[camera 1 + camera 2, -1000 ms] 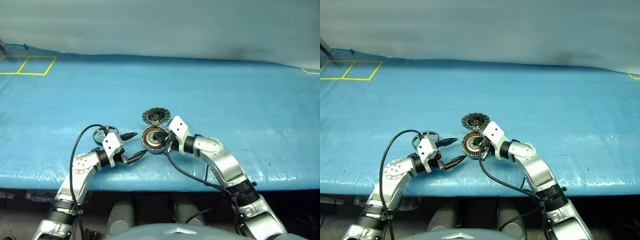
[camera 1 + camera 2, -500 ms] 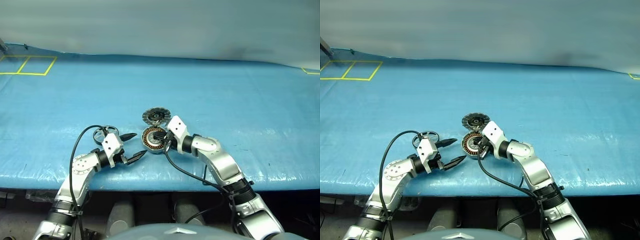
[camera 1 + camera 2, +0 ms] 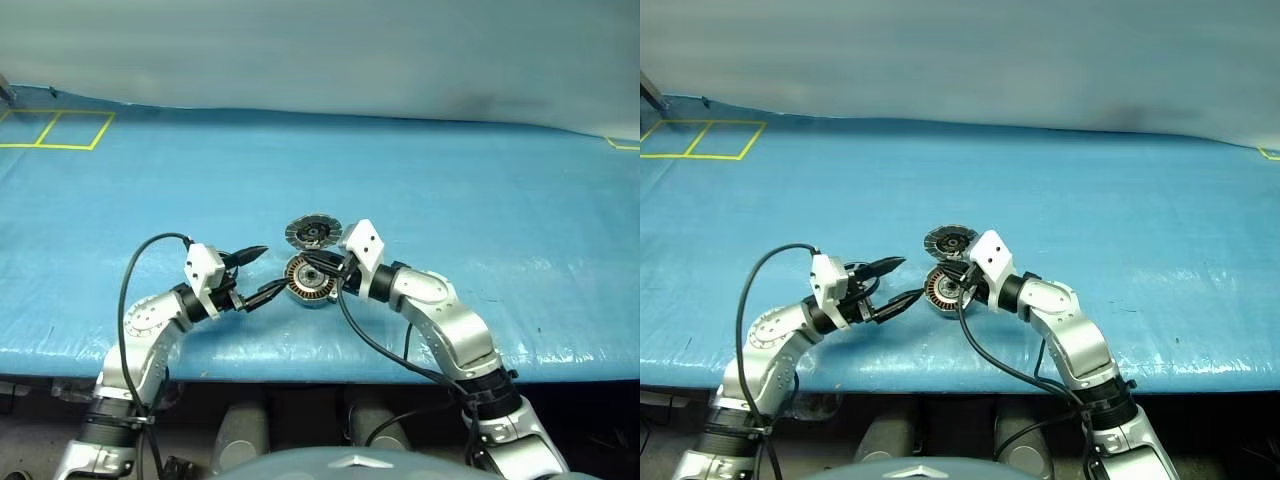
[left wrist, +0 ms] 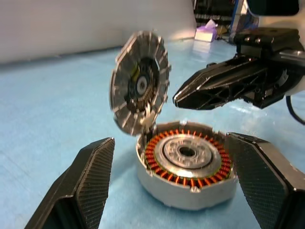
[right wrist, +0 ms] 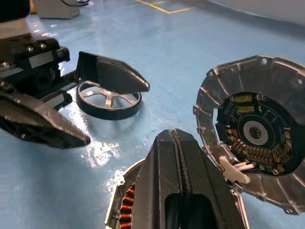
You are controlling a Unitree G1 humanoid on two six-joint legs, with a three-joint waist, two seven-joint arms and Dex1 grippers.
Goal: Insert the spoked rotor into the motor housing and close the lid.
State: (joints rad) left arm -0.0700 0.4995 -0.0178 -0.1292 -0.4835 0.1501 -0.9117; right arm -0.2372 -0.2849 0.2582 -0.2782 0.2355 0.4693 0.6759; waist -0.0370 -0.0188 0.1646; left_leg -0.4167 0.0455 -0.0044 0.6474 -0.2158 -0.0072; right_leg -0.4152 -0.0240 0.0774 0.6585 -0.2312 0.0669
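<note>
There the motor housing (image 3: 308, 281) sat near the front edge of the blue surface (image 3: 480, 200), its copper windings uncovered and the lid (image 3: 312, 233) tipped up on its far rim. The left end effector (image 3: 258, 273) hung just left of the housing with its fingers apart and empty, while the right end effector (image 3: 322, 272) hovered over the housing with its fingers pressed together, gripping nothing. The spoked rotor (image 5: 109, 99) lay flat on the surface further left, beyond the left end effector.

One motor housing (image 4: 187, 168), one lid (image 4: 139, 89), one spoked rotor (image 5: 109, 99), two claws: left (image 3: 258, 273), right (image 3: 322, 272).
</note>
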